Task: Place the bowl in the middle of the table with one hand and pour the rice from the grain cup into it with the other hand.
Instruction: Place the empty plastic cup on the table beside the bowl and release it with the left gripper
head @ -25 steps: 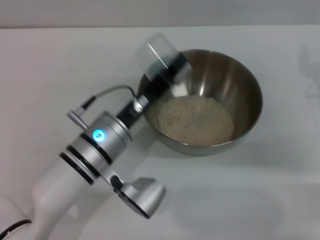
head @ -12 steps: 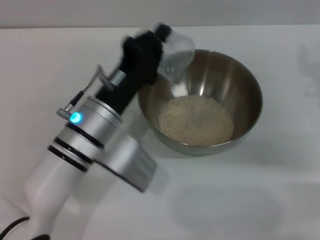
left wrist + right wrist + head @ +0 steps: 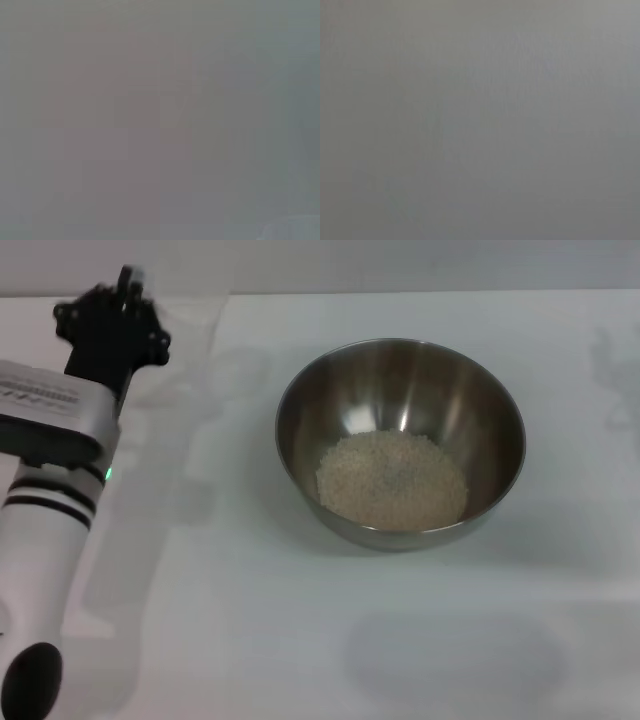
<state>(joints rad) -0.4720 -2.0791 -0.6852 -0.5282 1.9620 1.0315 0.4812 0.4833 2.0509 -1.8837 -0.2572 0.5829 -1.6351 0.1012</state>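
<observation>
The steel bowl (image 3: 400, 440) stands on the white table (image 3: 300, 640), a little right of the middle. A mound of pale rice (image 3: 392, 480) lies in its bottom. My left arm reaches up the left side of the head view, and its black gripper (image 3: 112, 320) is near the far left edge of the table, well clear of the bowl. The grain cup does not show clearly in any view. Both wrist views show only flat grey. The right gripper is out of view.
The table's far edge (image 3: 400, 292) runs along the top of the head view. Nothing else stands on the table around the bowl.
My left gripper was holding the tipped cup over the bowl's far left rim. It has swung away to the far left of the table. The bowl and rice have not moved.
</observation>
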